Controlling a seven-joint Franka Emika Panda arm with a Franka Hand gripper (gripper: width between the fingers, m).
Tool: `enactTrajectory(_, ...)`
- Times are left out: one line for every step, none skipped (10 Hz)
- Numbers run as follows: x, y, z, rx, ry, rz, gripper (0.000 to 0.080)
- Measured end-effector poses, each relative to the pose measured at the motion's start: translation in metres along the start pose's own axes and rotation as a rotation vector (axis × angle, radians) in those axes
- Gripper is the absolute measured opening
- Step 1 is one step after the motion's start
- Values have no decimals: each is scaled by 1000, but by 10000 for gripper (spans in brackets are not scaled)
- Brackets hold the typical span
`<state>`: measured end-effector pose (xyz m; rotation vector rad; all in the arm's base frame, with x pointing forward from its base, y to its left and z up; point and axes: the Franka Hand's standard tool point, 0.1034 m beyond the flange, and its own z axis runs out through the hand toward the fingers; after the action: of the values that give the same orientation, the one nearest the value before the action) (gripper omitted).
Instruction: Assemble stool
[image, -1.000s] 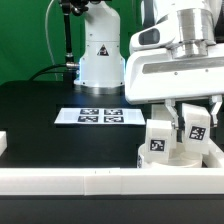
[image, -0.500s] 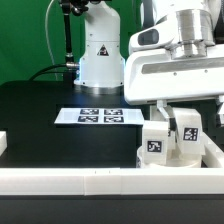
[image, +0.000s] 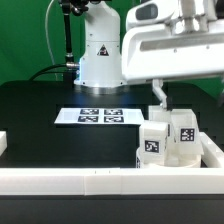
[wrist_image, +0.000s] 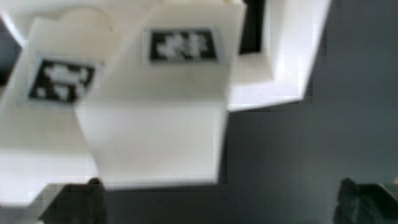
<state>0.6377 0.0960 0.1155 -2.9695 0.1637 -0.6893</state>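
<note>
At the exterior view's right the round white seat (image: 172, 157) of the stool lies behind the front rail. Three chunky white legs stand upright on it: two tagged legs (image: 154, 141) nearer and one (image: 184, 132) just behind them. My gripper (image: 186, 96) hangs open above the legs, with one finger (image: 158, 94) showing clear of them. In the wrist view two legs (wrist_image: 164, 110) (wrist_image: 54, 85) show their tags, and the gripper (wrist_image: 222, 205) holds nothing between its wide-spread dark fingertips (wrist_image: 80, 203).
A long white border rail (image: 100, 181) runs along the front, with a side piece (image: 213, 151) at the exterior view's right. The marker board (image: 100, 116) lies on the black table, in front of the arm's white base (image: 100, 55). A white block (image: 3, 143) sits at the left edge.
The gripper has opened, let go of the right-hand leg and risen above it. All three legs stay standing on the seat.
</note>
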Motion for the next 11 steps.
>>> enactTrajectory(7,-6,-5,9,-9,15,649)
enactTrajectory(7,-7,-4,9,-6,10,649)
enactTrajectory(6,-6,-3,7,-8,11,649)
enactTrajectory(6,-6,-3,7,-8,11,649)
enactTrajectory(5,-5,-3,7,-9,10,649)
enactTrajectory(4,-1,-1,1,-12,-18,649)
enactTrajectory(5,3,0,-2,-12,-40,649)
enactTrajectory(5,5,0,-3,-17,-37,649)
enactTrajectory(3,3,1,1,-55,-36,649)
enactTrajectory(6,2,1,3,-58,-37,649)
enactTrajectory(2,2,2,5,-95,-34,649)
